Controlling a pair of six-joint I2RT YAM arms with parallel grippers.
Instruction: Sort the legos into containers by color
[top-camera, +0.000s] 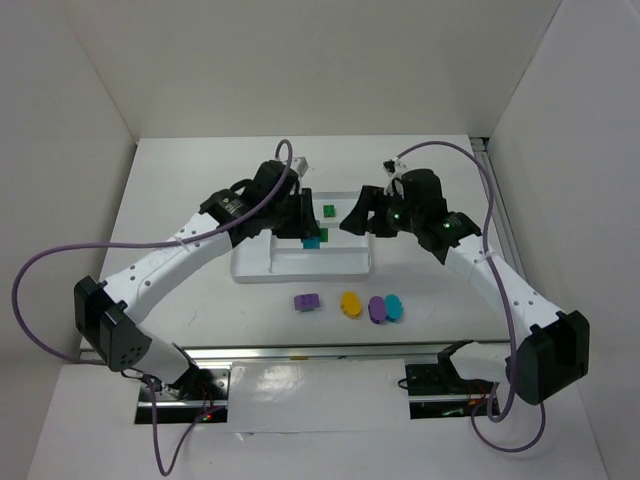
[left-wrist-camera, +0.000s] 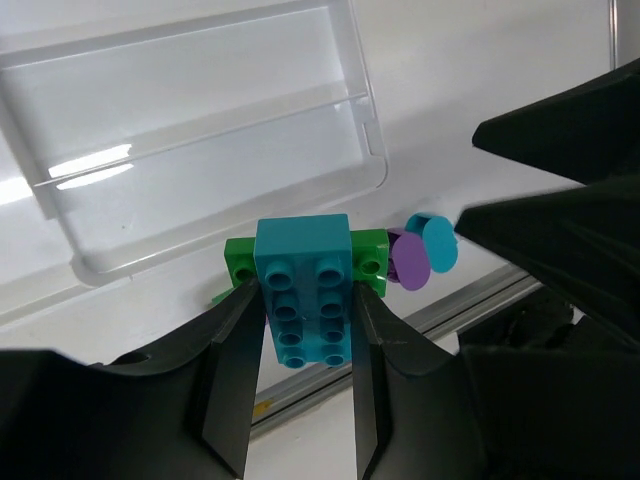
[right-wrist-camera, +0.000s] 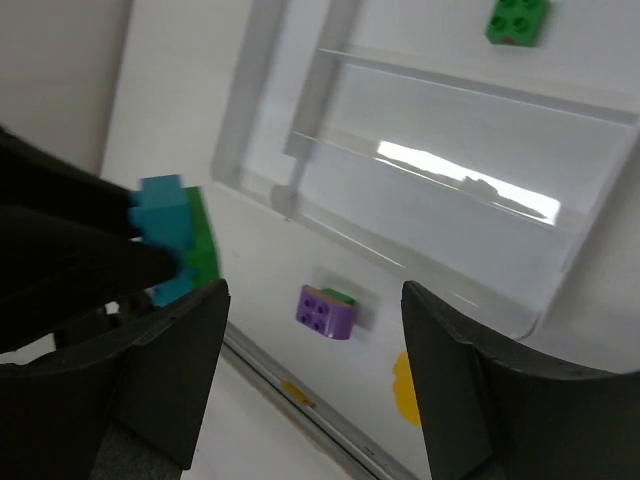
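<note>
Nearest the arm bases, 5 legos lie loose in a row on the worktop (top-camera: 250, 325), just in front of the tray (top-camera: 340, 264): purple brick (top-camera: 306, 301) with a green one under it, yellow oval (top-camera: 350, 303), purple oval (top-camera: 376, 309) and teal oval (top-camera: 394, 306), the last 2 touching. None of these is sorted yet.

Next out, the left hand (left-wrist-camera: 305, 300) is clenched on a teal brick (left-wrist-camera: 303, 285), with its fingers (left-wrist-camera: 235, 350) on the 2 long sides. A green brick (left-wrist-camera: 238, 262) sits crosswise behind it and looks stuck to it, so we judge both ride as 1 piece. In the top view the pair hangs over the tray's near part. It is clear of the tray floor. The pair would need splitting before each colour gets its own section.

The right hand (right-wrist-camera: 313, 290) is released, spread wide with nothing in it, over the tray's right end.

Farthest, 1 green lego (top-camera: 328, 211) lies in the tray's far section, the only piece we count as placed. The long sections seen from both wrists hold nothing. We judge the job early: 1 in, 2 in hand, 5 waiting.
</note>
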